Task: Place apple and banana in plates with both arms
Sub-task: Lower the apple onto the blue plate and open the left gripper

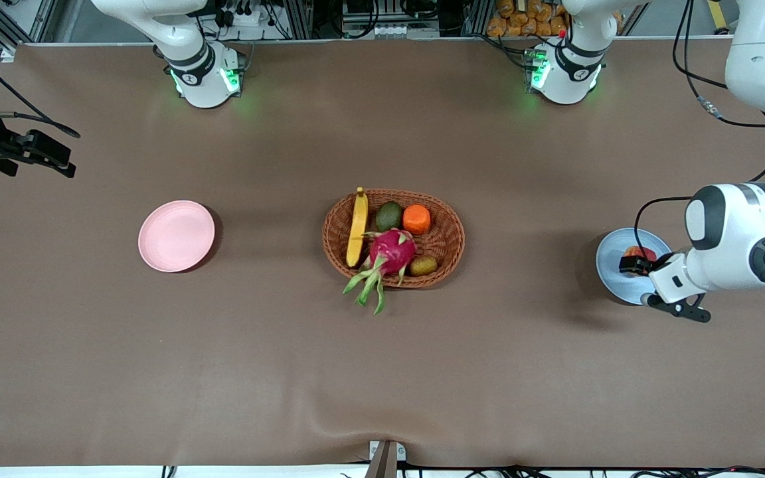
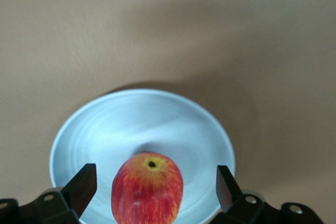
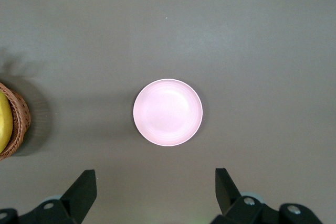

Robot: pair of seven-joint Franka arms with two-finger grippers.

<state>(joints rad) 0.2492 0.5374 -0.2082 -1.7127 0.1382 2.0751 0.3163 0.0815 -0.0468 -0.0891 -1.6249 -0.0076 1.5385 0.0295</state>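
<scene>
The red and yellow apple [image 1: 639,253] [image 2: 148,188] rests on the pale blue plate [image 1: 611,265] [image 2: 126,124] at the left arm's end of the table. My left gripper [image 1: 635,264] [image 2: 155,177] is open above the apple, with a gap showing on each side of it. The banana [image 1: 357,228] [image 3: 4,121] lies in the woven basket [image 1: 445,219] in the middle of the table. The pink plate [image 1: 176,236] [image 3: 168,112] is bare. My right gripper [image 1: 50,156] [image 3: 155,179] hangs open and empty, high over the right arm's end of the table.
The basket also holds an avocado [image 1: 388,216], an orange fruit [image 1: 416,219], a pink dragon fruit [image 1: 390,252] and a kiwi [image 1: 424,265]. A brown cloth [image 1: 382,372] covers the table.
</scene>
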